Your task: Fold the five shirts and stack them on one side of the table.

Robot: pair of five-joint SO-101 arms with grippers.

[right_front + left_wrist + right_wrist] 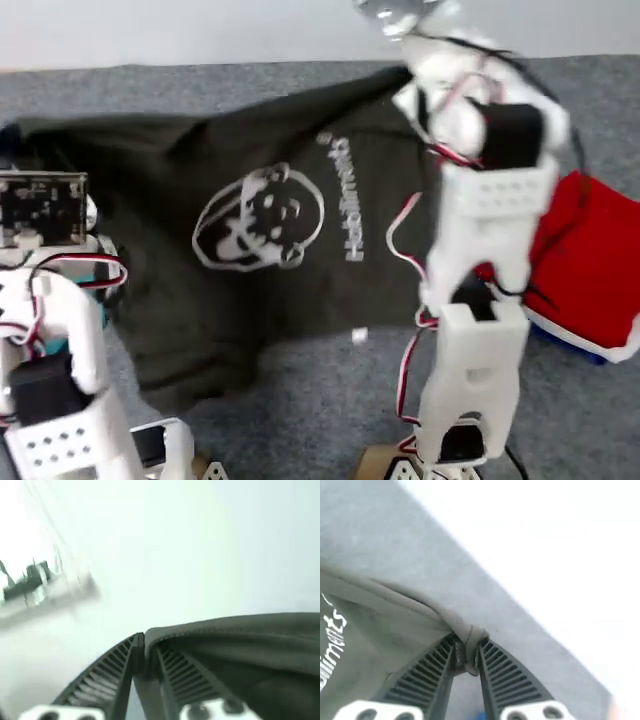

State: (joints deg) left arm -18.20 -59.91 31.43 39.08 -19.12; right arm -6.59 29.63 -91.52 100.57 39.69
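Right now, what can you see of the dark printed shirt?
The dark shirt is a soft olive-grey knit with a white face drawing and white lettering on its front. It is held print up, wrinkled, with its edge lifted well off the grey table. The left gripper and the right gripper each pinch a stitched edge of it.

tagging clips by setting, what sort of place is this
Probably a robotics lab or workshop bench set up for laundry folding, not a home. The left arm and right arm, white with bare wiring, stand at a grey-covered table, with a dark shirt held up and a red shirt aside.
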